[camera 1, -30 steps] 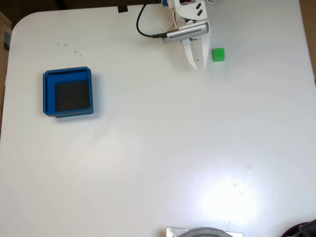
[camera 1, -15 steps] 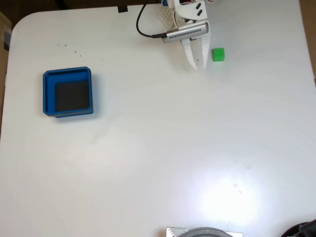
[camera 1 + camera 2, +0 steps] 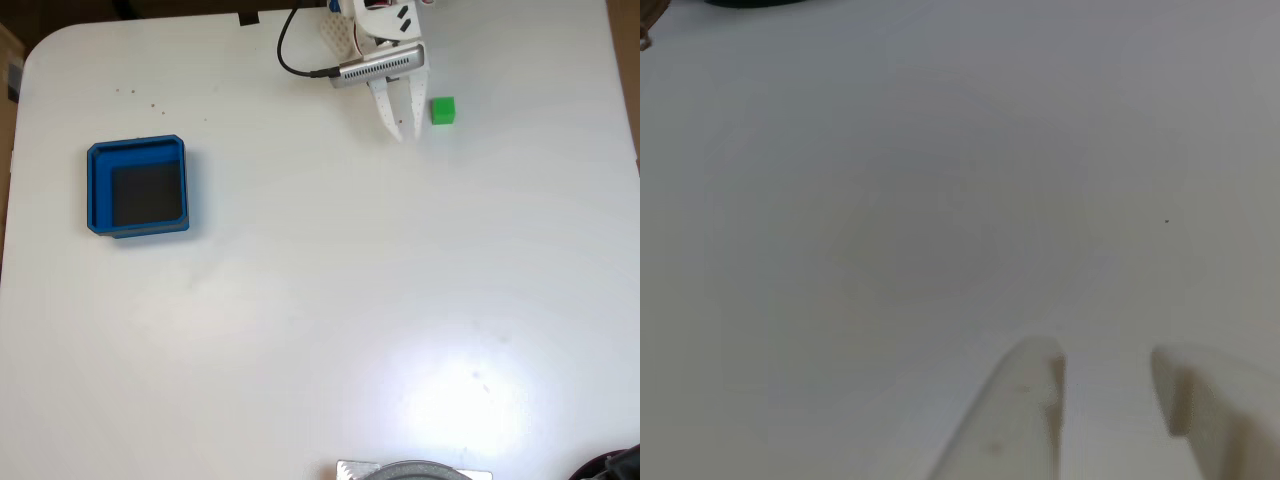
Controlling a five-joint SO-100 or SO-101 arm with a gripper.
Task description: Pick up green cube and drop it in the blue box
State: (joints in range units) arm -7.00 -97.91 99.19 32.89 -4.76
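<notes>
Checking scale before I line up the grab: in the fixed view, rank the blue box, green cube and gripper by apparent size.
1. Blue box, clearly largest.
2. Gripper, its white fingers open beside the cube; it sits higher, so this rank is unsure.
3. Green cube, smallest.

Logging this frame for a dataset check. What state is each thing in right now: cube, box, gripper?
green cube: resting on the white table, not gripped, just right of the fingertips in the fixed view.
blue box: upright at the table's left in the fixed view, empty, dark floor bare.
gripper: open, a gap between its fingers, holding nothing.
</notes>
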